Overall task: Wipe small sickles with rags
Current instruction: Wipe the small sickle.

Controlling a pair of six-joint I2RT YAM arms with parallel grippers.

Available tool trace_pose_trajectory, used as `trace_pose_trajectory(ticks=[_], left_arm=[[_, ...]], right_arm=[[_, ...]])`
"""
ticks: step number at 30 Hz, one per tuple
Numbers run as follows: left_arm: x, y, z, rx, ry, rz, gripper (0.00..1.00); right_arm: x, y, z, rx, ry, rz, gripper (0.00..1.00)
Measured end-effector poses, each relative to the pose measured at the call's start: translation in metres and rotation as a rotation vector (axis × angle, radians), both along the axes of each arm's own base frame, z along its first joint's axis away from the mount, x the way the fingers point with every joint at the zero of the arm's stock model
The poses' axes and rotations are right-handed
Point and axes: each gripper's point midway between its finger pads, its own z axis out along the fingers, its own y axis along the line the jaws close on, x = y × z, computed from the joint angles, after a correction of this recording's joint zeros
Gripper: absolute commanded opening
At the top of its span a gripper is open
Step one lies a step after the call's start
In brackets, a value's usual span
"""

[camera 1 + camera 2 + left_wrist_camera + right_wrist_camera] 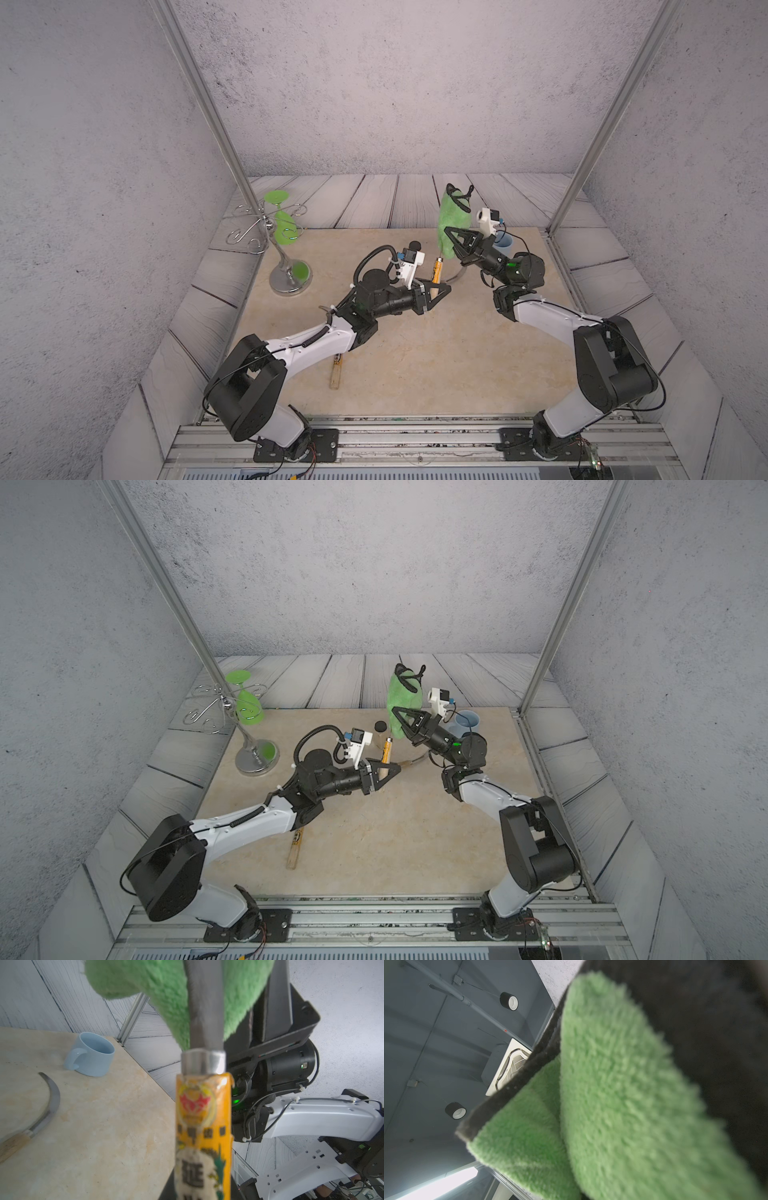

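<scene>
My left gripper (435,291) is shut on the pale wooden end of a small sickle (437,272), which stands upright with its yellow-labelled handle (203,1126) above the jaws. Its grey blade (204,1012) runs up into the green fluffy rag (453,212). My right gripper (451,232) is shut on the rag and holds it raised against that blade. The rag (612,1084) covers much of the right wrist view. A second sickle (47,1101) lies flat on the table near the mug. A third sickle's handle (336,374) shows under my left arm.
A pale blue mug (505,245) stands at the back right, behind my right wrist. At the back left a silver rack (291,278) holds a hanging green goblet (284,228). A small black-capped item (380,726) sits behind my left gripper. Metal posts rise at both back corners.
</scene>
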Motion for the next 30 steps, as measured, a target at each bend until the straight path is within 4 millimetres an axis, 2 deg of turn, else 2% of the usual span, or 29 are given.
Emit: trace_pose_trajectory(ticks=[5,10,14,17,21,23,26,30], left_arm=[[0.020,0.009,0.015,-0.018,-0.013,0.014,0.00],[0.043,0.027,0.044,-0.055,-0.066,0.054,0.00],[0.050,0.041,0.049,-0.050,-0.067,0.067,0.00],[0.053,0.056,0.046,-0.027,-0.053,0.103,0.00],[0.057,0.078,0.037,0.035,-0.041,0.169,0.00],[0.055,0.083,0.030,0.071,-0.034,0.185,0.00],[0.049,0.089,0.017,0.133,-0.022,0.201,0.00],[0.045,0.098,-0.006,0.226,0.007,0.223,0.00]], right_arm=[[-0.007,0.006,-0.007,-0.029,0.004,0.034,0.07],[-0.013,0.008,-0.027,-0.123,0.060,0.038,0.07],[-0.025,0.005,-0.032,-0.249,0.064,-0.007,0.07],[-0.043,-0.004,-0.027,-0.372,0.029,-0.057,0.07],[-0.071,-0.021,-0.008,-0.490,-0.065,-0.129,0.07],[-0.080,-0.028,-0.007,-0.546,-0.090,-0.160,0.07],[-0.083,-0.040,-0.023,-0.653,-0.078,-0.210,0.07],[-0.081,-0.056,-0.066,-0.824,0.006,-0.252,0.07]])
